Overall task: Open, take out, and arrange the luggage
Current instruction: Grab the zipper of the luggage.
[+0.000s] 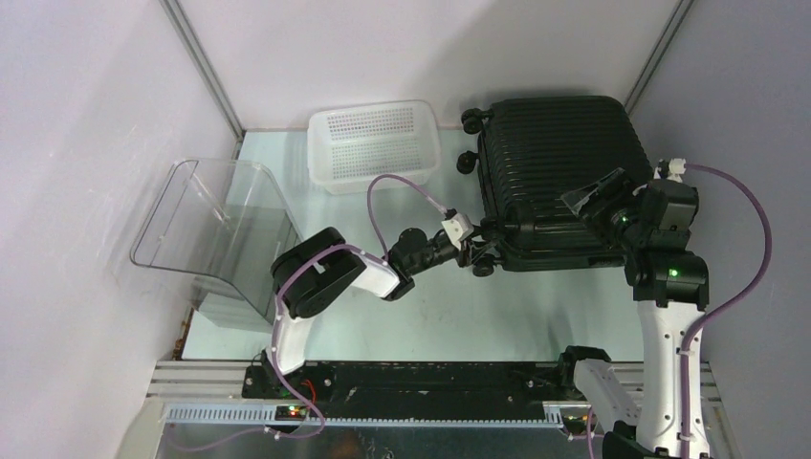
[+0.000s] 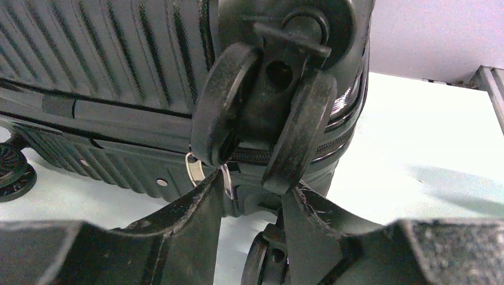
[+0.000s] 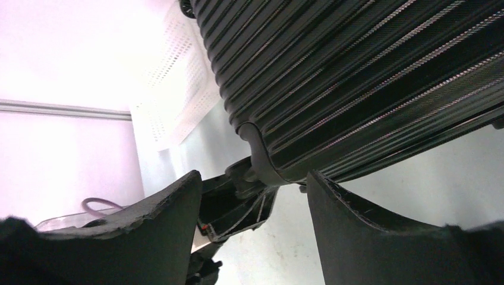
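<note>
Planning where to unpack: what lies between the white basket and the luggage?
Only a narrow strip of bare table, in the top external view; the luggage has its wheels toward the white basket.

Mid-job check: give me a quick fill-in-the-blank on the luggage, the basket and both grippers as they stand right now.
1. The luggage lies flat with its shell ____.
2. In the top view, the white perforated basket sits to the ____ of the luggage.
3. The left gripper is aimed at a twin ____ at the luggage's corner.
4. The right gripper holds nothing, and its jaws stand ____.

Missing words: closed; left; wheel; open.
</note>
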Motion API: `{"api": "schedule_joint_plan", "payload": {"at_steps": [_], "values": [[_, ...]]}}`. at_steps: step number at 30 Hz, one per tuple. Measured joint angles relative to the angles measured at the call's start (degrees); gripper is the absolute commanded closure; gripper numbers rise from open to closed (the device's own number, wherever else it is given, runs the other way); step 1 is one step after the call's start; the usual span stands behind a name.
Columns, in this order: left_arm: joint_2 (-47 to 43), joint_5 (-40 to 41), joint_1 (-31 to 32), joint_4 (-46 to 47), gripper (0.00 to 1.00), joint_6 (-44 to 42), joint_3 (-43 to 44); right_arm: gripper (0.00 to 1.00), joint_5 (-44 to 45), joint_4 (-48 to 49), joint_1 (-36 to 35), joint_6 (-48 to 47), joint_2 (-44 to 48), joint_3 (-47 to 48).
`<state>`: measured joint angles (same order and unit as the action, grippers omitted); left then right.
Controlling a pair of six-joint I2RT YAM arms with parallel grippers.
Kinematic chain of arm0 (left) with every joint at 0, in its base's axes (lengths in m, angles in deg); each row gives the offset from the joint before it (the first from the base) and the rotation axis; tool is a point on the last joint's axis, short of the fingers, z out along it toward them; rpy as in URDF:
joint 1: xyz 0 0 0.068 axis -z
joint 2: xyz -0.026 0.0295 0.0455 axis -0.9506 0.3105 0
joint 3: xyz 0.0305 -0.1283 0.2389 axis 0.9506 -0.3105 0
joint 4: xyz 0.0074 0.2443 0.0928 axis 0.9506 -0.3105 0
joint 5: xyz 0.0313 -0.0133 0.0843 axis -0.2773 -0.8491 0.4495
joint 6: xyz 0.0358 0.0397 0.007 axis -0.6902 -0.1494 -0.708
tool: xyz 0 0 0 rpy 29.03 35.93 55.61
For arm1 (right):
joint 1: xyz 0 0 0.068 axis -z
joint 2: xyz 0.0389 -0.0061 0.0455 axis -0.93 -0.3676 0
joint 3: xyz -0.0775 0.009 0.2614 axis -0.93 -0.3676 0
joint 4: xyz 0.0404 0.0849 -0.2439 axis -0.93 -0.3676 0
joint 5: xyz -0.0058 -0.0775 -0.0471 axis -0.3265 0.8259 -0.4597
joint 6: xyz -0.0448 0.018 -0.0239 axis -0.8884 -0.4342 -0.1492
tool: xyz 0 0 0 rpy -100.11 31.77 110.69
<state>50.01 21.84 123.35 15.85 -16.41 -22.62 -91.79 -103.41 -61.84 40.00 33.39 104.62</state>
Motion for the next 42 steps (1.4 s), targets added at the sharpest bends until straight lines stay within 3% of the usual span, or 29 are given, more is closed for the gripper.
{"api": "schedule_joint_plan", "payload": {"at_steps": [15,22,29,36,39,42], "values": [[6.25,0.11,-0.04,4.55,0.55,0.31,1.66,0.34,-2.49,2.71,-0.11,2.89,0.68,0.00],[6.86,0.07,-0.07,4.39,0.63,1.40,2.97,0.35,-2.93,2.84,-0.15,4.00,1.14,0.00],[7.28,0.52,-0.17,4.17,0.64,1.60,3.80,0.35,-3.78,2.89,-0.26,4.46,0.85,2.01],[7.80,0.02,-0.37,4.44,0.84,1.99,4.44,0.35,-3.72,1.68,-1.44,4.24,1.46,2.58],[7.85,0.22,-0.46,4.46,0.98,2.54,4.83,0.35,-3.39,0.92,-2.43,4.13,1.51,2.58],[7.85,0.70,-0.55,4.50,1.00,3.04,5.01,0.35,-2.45,-0.37,-3.98,4.17,1.70,2.58]]}}
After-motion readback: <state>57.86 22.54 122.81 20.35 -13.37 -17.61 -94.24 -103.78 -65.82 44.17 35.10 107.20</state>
